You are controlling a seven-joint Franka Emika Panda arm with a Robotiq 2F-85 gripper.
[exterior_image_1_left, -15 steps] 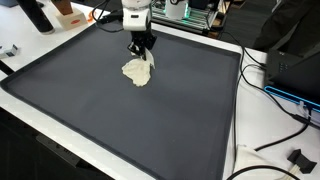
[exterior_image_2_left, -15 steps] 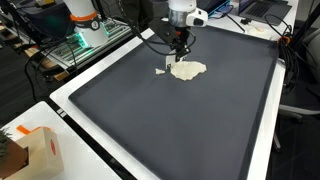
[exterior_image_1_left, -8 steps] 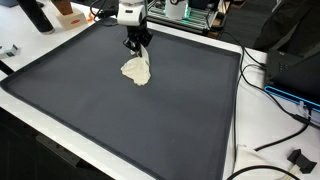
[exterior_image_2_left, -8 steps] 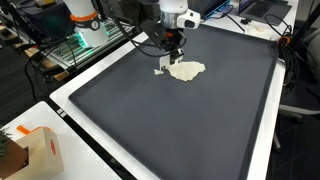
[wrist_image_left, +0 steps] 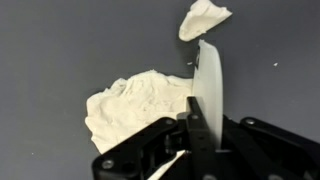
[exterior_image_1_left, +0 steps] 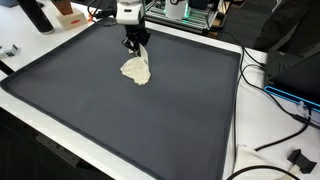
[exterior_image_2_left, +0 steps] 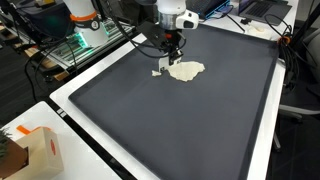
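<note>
A cream, dough-like lump (exterior_image_1_left: 136, 70) lies on a dark mat (exterior_image_1_left: 150, 125) near its far edge; it also shows in the exterior view (exterior_image_2_left: 186, 70) and the wrist view (wrist_image_left: 135, 105). A small piece of the same stuff (exterior_image_2_left: 158, 71) lies apart from it, at the top of the wrist view (wrist_image_left: 203, 18). My gripper (exterior_image_1_left: 136, 45) (exterior_image_2_left: 170, 55) (wrist_image_left: 200, 125) is shut on a thin white flat blade (wrist_image_left: 208, 85). The blade stands on edge between the lump and the small piece, and its lower edge is at the mat.
The mat lies on a white table (exterior_image_1_left: 255, 140). Cables (exterior_image_1_left: 275, 110) and dark equipment lie off one side. An orange-and-white box (exterior_image_2_left: 40, 150) stands at a table corner. A second robot base and a rack (exterior_image_2_left: 85, 30) stand behind the mat.
My gripper with the blade has shifted a little sideways along the lump's edge, away from the lump's middle. The lump and the small piece have shifted slightly the same way.
</note>
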